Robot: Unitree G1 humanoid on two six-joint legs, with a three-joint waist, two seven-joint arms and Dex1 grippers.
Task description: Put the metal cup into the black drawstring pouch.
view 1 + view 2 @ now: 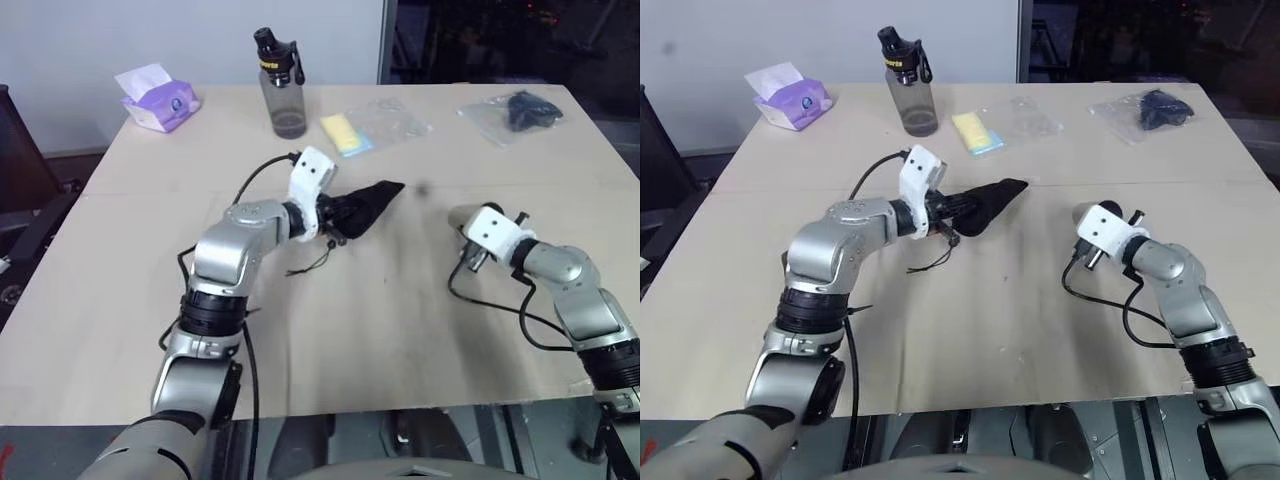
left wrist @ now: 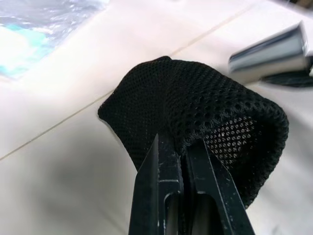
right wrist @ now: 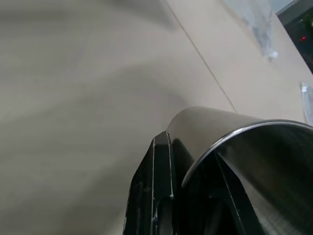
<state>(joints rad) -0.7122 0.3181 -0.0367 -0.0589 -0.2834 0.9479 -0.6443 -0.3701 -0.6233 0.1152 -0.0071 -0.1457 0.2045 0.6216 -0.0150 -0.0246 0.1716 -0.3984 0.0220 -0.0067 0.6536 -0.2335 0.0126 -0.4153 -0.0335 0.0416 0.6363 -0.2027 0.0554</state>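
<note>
Black fingers of the right gripper are pinching the rim wall of the small shiny silver steel cup, one finger outside, one inside the mouth. Cup is sitting at the right side of the pale wooden table, just ahead of that wrist, well apart from the pouch.

Left gripper is clamping its fingers together on the mouth hem of the small black mesh drawstring pouch, holding it up off the table at centre; thin cord is dangling below.

Handling, my read:
- Cup: rigid, light, polished, so it's looking slippery. A rim pinch is letting it pivot; keep the moves slow.
- Pouch: soft, floppy, no shape of its own. One-point hold is leaving the mouth partly sagging, so the cup should be going in base-first against the open side, with the hem kept taut.
</note>
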